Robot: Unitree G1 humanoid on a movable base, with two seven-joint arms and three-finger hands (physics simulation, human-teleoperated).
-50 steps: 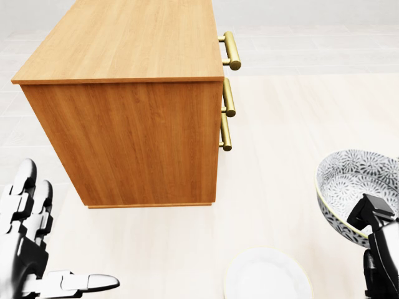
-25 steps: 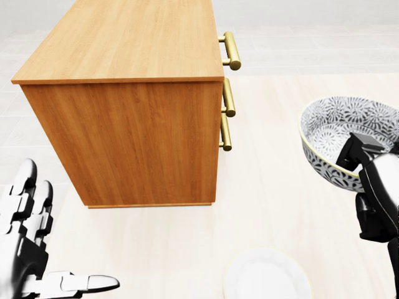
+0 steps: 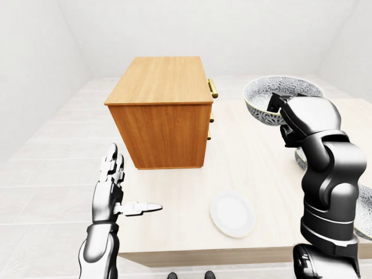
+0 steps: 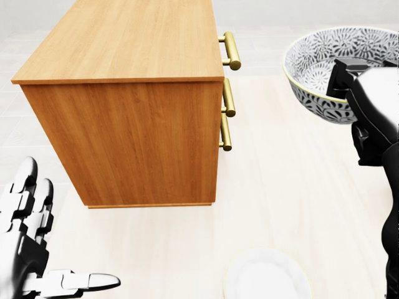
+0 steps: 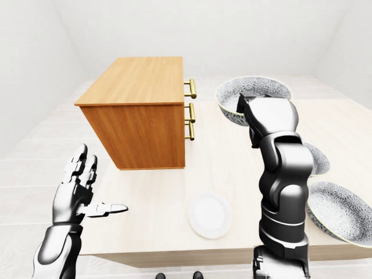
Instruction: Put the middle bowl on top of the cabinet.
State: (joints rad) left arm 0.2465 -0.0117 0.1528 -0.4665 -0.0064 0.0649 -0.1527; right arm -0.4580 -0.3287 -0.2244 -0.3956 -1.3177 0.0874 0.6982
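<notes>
We are looking at plain white walls (image 3: 232,29) standing in soft, even light. Pale grey floor tiles (image 3: 46,168) are lying to the left in the left-eye view, beside a light wooden surface (image 3: 256,157).

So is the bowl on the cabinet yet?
No, the bowl is held by the right hand, in the air right of the cabinet in the head view.

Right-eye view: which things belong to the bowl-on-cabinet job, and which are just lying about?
In the job: patterned bowl, gripped at its rim by the right hand; wooden cabinet.
Lying about: white plate; smaller bowl; larger bowl; left hand, open and holding nothing.
</notes>
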